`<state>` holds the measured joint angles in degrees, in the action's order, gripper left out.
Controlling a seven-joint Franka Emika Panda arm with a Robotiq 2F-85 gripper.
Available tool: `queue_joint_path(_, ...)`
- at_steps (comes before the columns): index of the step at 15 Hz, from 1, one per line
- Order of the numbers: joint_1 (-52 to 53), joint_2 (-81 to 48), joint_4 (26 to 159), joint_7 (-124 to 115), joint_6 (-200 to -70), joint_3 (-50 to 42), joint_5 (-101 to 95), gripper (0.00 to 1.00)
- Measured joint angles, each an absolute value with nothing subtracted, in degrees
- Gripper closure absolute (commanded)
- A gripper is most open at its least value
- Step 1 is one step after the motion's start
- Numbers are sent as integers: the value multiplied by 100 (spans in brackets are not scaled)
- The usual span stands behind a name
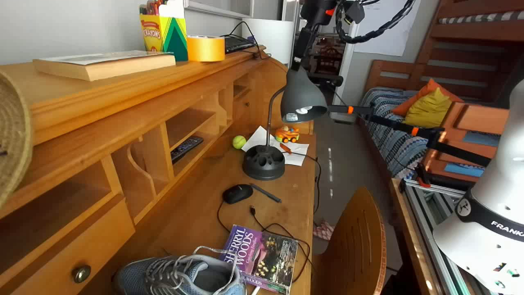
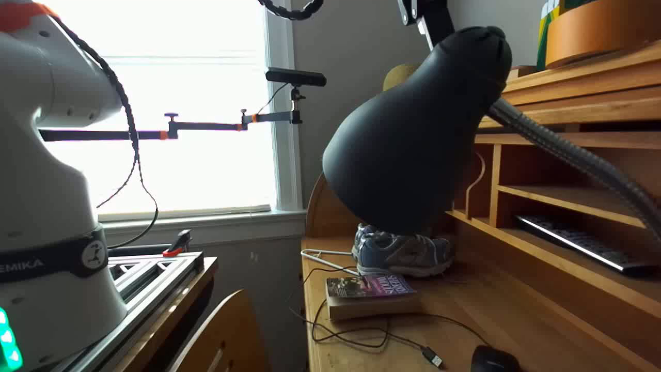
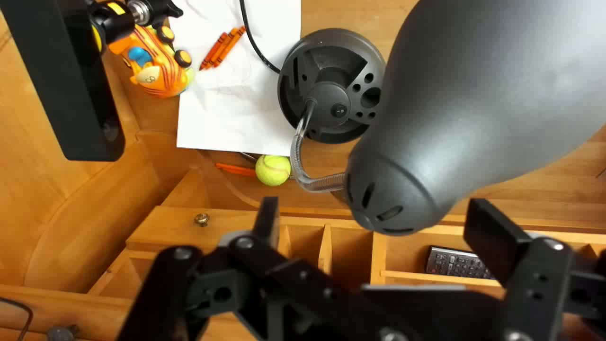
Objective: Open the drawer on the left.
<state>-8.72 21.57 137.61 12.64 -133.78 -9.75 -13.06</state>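
— At the honey-coloured desk point(image 1: 290, 209), any sign of the drawer point(image 1: 88, 246)?

— Low at left in an exterior view, under an open compartment point(image 1: 53, 213); has a flat front and a brass-coloured knob point(image 1: 82, 273); cannot tell whether fully flush; on the desk near it, a grey-blue shoe point(image 1: 180, 274); close to that, a purple paperback point(image 1: 264, 256); farther back, a black mouse point(image 1: 237, 194).

— And the gripper point(image 3: 374, 208)?

— Above the desk; in the wrist view, see two black fingers point(image 3: 487, 222) spread well apart; see the grey lamp head point(image 3: 454, 109) too, narrow end between them as seen from there; cannot tell how close.

— Around the lamp base point(image 3: 331, 90)?

— White paper point(image 3: 227, 113), partly covered by it in the wrist view; orange crayons point(image 3: 222, 47) on the paper; orange toy car point(image 3: 158, 64) at one edge; tennis ball point(image 3: 273, 170) just off another.

— Along the pigeonholes point(image 1: 208, 137)?

— A remote point(image 1: 186, 148) inside one, in all three views; farther back in an exterior view, another drawer point(image 1: 241, 108) with its own small knob point(image 1: 247, 104).
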Motion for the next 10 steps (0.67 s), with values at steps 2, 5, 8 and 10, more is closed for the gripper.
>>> queue_joint_path(2, -872, 2157, 13761, 1264, -13378, -976, -1306, 0)
queue_joint_path(5, -872, 2157, 13761, 1263, -13378, -976, -1306, 0)
queue_joint_path(8, -872, 2157, 13757, 1263, -13378, -961, -1306, 0)
queue_joint_path(10, -870, 2158, 13720, 1238, -13438, -912, -1306, 0)
